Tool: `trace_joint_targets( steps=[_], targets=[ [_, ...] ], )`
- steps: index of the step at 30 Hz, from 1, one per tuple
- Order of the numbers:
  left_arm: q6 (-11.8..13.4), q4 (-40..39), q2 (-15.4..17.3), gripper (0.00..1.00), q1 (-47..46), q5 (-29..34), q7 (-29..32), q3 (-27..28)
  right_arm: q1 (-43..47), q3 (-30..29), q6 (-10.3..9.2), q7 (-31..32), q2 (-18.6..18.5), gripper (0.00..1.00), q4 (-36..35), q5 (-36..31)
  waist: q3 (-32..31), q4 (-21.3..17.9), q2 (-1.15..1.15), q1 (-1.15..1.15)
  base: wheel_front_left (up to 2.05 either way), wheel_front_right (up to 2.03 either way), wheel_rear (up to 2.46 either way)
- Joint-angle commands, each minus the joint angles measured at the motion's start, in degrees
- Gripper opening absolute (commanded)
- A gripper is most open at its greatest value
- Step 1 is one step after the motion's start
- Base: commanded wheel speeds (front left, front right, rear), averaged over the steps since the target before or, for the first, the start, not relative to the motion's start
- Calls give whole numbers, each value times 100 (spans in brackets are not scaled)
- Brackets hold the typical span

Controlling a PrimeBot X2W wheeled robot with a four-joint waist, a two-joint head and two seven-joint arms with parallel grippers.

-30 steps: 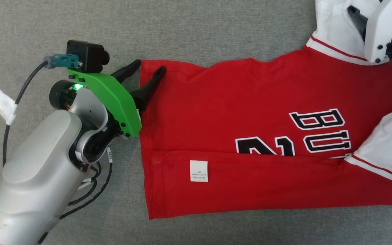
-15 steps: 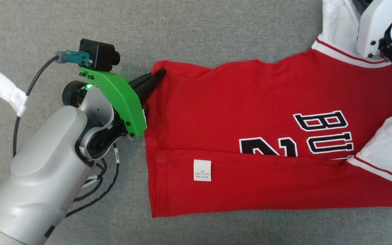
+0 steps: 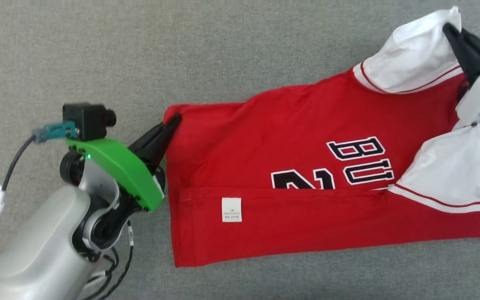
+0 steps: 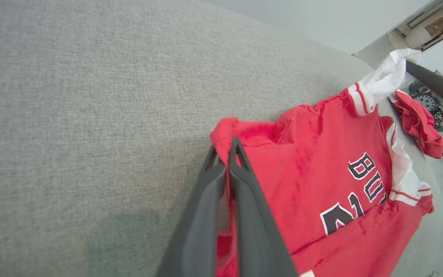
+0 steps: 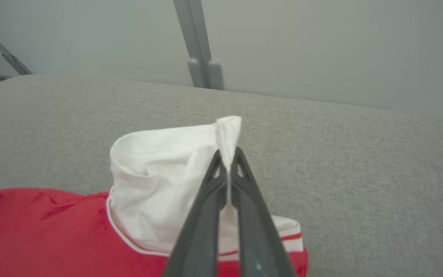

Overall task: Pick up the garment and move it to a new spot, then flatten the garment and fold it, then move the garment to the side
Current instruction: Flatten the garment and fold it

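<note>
One red garment (image 3: 290, 166): left fingers (image 3: 154, 139) pinched its hem corner (image 3: 181, 111), right fingers (image 3: 469, 48) its white sleeve (image 3: 411, 54), apparently for a stretched lift.

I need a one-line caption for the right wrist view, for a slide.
Right gripper shut on the white sleeve of a red shirt on a grey surface.

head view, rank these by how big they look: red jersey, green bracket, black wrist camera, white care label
1. red jersey
2. green bracket, though it sits nearer the camera
3. black wrist camera, likewise nearer
4. white care label
</note>
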Motion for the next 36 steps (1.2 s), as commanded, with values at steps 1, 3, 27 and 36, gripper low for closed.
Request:
trace_joint_targets(
  steps=[1, 3, 27, 36],
  targets=[
    [112, -136, 135, 0, 266, -68, -97, 66, 350, -109, 2, -109, 17, 0, -178, 112, -409, -296, 0, 0, 0, 0, 0],
    [321, -355, 265, 0, 660, -147, -265, 182, 893, -220, 2, -239, 66, 0, -484, 124, -578, -399, 0, 0, 0, 0, 0],
    [1022, -1412, 566, 0, 2592, -839, -1005, 736, 3189, -1040, 2, -516, 1022, 0, -1402, -177, -912, -795, 0, 0, 0, 0, 0],
    [1050, -1232, 572, 0, 2765, -725, -1039, 619, 3333, -897, 2, -332, 1081, 0, -1357, -319, -917, -817, 0, 0, 0, 0, 0]
  ],
)
